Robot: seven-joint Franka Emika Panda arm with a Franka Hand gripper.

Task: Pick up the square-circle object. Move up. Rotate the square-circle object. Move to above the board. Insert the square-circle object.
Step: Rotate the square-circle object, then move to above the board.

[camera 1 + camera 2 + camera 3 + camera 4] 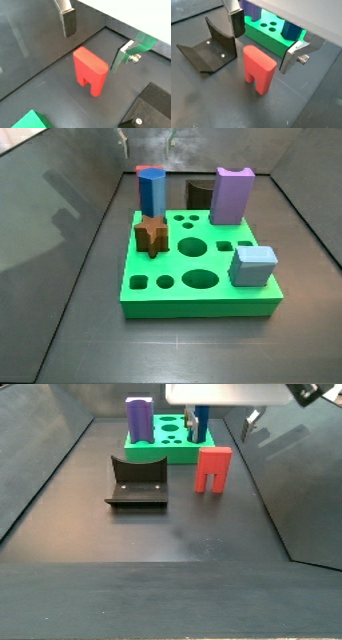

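The red square-circle object [214, 469] stands upright on the dark floor, its two short stubs down, in front of the green board [167, 436]. It shows in both wrist views [90, 70] [258, 67]. My gripper [264, 41] is open and empty, hanging just above the red object, with one silver finger [236, 22] on each side of it and no contact. It also shows in the wrist view [95, 42] and at the top of a side view [225, 422]. In a side view only the object's top [143, 170] peeks out behind the board [201, 298].
On the board stand a blue column [151, 190], a purple block [234, 194], a brown star block [151, 234] and a light-blue cube [253, 266]. The dark fixture [138, 481] stands on the floor beside the red object [208, 47]. Walls enclose the floor.
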